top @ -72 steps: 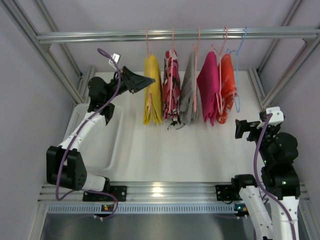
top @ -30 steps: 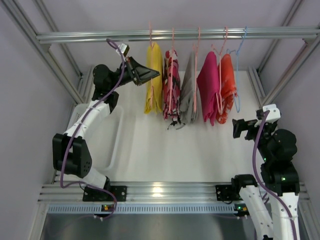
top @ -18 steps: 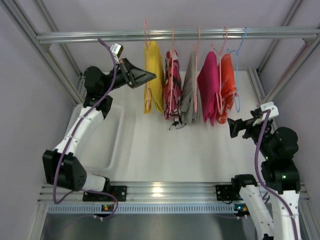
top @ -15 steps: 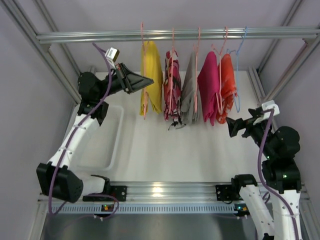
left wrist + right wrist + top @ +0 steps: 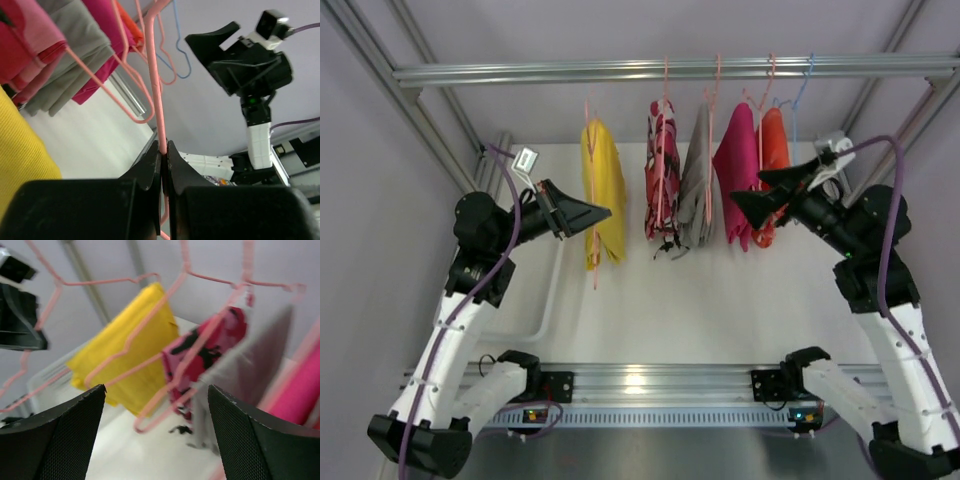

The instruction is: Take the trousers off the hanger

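Yellow trousers [image 5: 603,190] hang on a pink hanger [image 5: 590,150]. My left gripper [image 5: 598,213] is shut on that hanger's wire; in the left wrist view the wire [image 5: 158,100] runs between the closed jaws of the left gripper [image 5: 164,146]. Its hook sits left of the others and looks clear of the rail [image 5: 520,72]. Patterned [image 5: 662,185], grey [image 5: 698,190], magenta [image 5: 736,170] and orange trousers [image 5: 776,150] hang on the rail. My right gripper [image 5: 762,190] is open, raised in front of the magenta pair. In its wrist view the right gripper [image 5: 156,390] faces the yellow trousers [image 5: 125,350].
An empty blue hanger [image 5: 801,95] hangs at the rail's right end. A white bin [image 5: 552,295] lies on the table at the left, partly behind the left arm. Frame posts rise on both sides.
The left gripper has carried the hanger with the yellow trousers left and nearer, away from the other garments. The right arm has swung up and left to the hanging trousers, jaws slightly narrower.
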